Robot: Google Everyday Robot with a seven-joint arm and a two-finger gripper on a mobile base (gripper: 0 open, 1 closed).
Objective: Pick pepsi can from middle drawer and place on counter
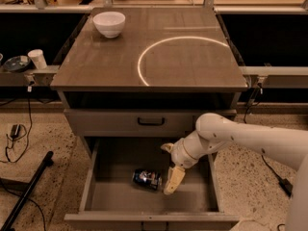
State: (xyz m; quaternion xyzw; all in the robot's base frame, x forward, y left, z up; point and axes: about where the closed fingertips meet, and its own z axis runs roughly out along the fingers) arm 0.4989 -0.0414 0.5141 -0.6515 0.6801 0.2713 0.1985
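The pepsi can (147, 178) lies on its side on the floor of the open middle drawer (115, 198), near the centre. My gripper (167, 170) hangs inside the drawer just right of the can, open, with one finger (174, 179) reaching down next to the can's right end and the other (166, 147) higher up. It holds nothing. The counter (192, 66) above shows a bright curved light reflection.
A white bowl (109, 23) stands at the counter's back left. The closed top drawer front with a black handle (151, 122) is just above the open drawer. A cup (37, 58) sits on a side shelf at left. Cables and a black pole (26, 191) lie on the floor.
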